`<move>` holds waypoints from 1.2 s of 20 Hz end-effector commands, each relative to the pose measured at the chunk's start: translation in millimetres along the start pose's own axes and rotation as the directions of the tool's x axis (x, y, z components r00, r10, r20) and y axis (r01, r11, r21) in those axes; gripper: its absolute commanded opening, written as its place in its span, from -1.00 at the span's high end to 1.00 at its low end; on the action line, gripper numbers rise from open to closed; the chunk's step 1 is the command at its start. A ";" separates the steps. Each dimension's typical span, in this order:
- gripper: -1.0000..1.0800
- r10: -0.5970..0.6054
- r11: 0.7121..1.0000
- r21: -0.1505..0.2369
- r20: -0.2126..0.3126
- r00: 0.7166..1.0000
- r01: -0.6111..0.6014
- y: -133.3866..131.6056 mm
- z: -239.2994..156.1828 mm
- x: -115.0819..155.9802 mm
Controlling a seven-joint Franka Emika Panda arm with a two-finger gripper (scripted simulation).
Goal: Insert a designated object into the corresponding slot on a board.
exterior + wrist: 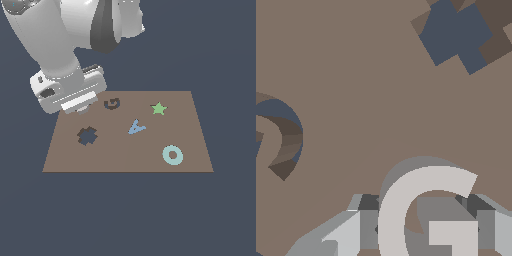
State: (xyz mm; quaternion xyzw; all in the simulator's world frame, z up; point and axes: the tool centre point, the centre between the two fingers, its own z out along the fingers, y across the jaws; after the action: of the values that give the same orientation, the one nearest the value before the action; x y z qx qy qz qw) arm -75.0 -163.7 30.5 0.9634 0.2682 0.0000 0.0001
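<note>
G block — between jaws, above board

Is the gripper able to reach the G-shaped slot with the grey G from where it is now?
Probably yes. The gripper holds the grey G right beside the G-shaped slot, and the bare board between them shows no obstacle.

A flat, uniform dark slate-blue ground fills the whole exterior view, with no seam between floor and wall. It carries no texture or pattern. The light is soft and even, and casts no strong shadows on the ground.
</note>
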 end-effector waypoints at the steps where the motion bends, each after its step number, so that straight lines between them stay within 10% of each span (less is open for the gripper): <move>1: 1.00 0.000 1.000 0.000 0.000 1.000 0.000 -0.2 0.6 0.2; 24: 1.00 0.092 0.996 0.000 0.000 0.996 -0.092 -5.2 -3.2 -3.1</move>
State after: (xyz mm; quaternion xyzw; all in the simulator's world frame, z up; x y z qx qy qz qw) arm -79.2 -161.7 33.5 0.9723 0.2337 -0.0003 -0.0001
